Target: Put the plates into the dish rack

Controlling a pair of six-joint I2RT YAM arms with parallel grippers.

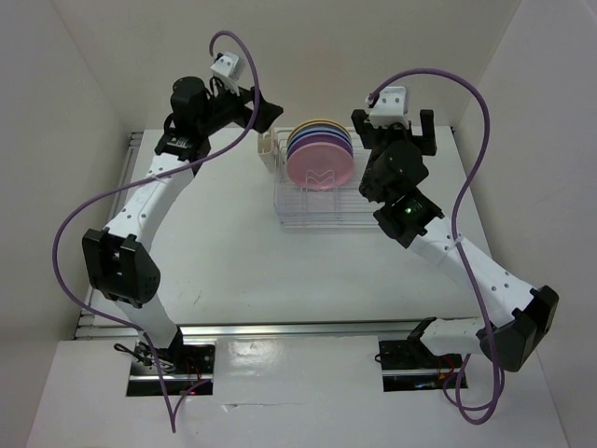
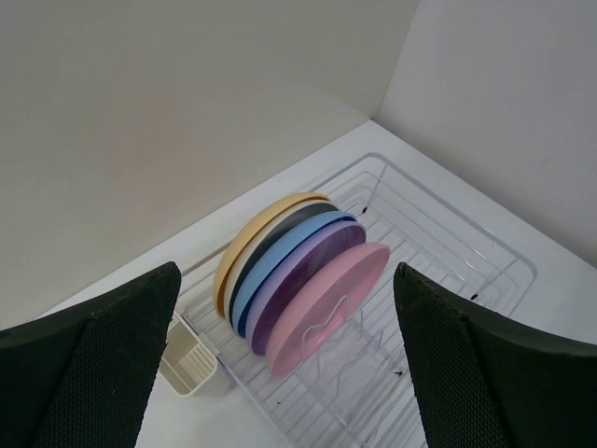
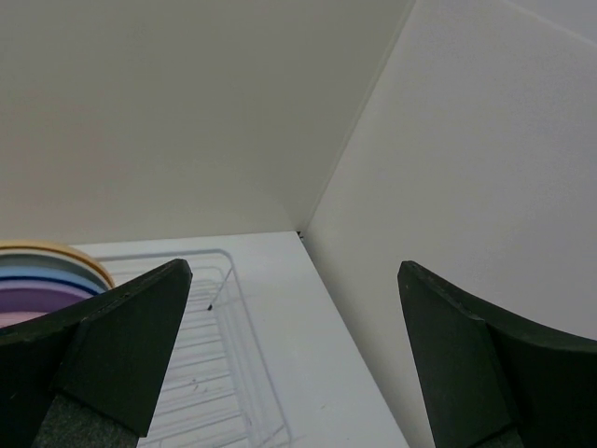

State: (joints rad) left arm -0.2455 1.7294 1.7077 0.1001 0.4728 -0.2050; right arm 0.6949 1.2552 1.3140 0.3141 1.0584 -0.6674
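six plates stood on edge in the dish rack, packed face to face in one row at its far end. order per left wrist view, back to front: yellow-orange plate, cream plate, dark grey plate, light blue plate, lilac plate, pink plate. all leaned slightly the same way. the near part of the rack held no plates. small white cutlery holder hung on the rack's end, just beside the yellow-orange plate.

rack sat at the far middle of the tabletop, near the back wall.

left end effector: raised left of the rack, pointed toward the plates, fingers spread wide, nothing between them, not touching rack or plates.

right end effector: raised at the rack's right side, fingers also spread wide, empty. its wrist view showed the rack's corner and plate edges at lower left.
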